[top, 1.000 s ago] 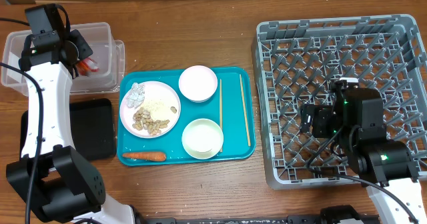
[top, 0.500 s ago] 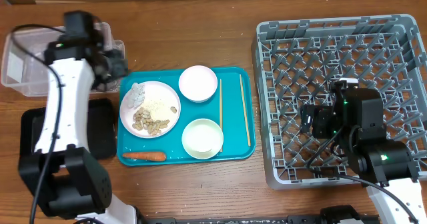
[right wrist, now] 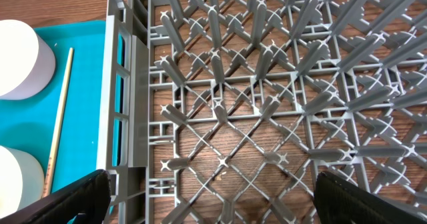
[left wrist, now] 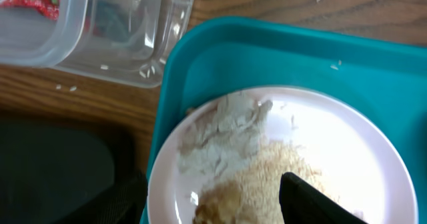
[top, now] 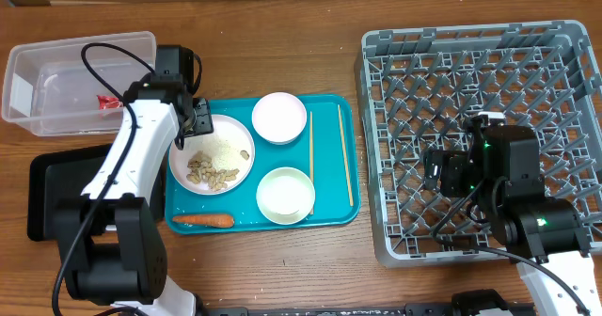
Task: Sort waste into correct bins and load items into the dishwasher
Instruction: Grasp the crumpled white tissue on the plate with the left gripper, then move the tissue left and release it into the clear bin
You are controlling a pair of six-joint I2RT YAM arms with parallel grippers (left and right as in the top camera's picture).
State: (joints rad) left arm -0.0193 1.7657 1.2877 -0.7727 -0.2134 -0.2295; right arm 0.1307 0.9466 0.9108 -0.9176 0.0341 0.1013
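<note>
My left gripper hangs open over the upper left of the white plate, its dark fingers either side of the food. The crumpled paper ball, rice and nuts lie on that plate. A red wrapper lies inside the clear tub. The black tray sits below it. Two white bowls, two chopsticks and a carrot rest on the teal tray. My right gripper is wide open and empty over the grey dish rack.
The teal tray lies mid-table between the bins and the rack. The rack's upright pegs rise under my right gripper, and its left wall borders the tray. The clear tub's corner touches the tray's edge.
My left arm swung right from above the clear tub to above the plate. The red wrapper now lies loose in the tub. The right arm has not moved.
</note>
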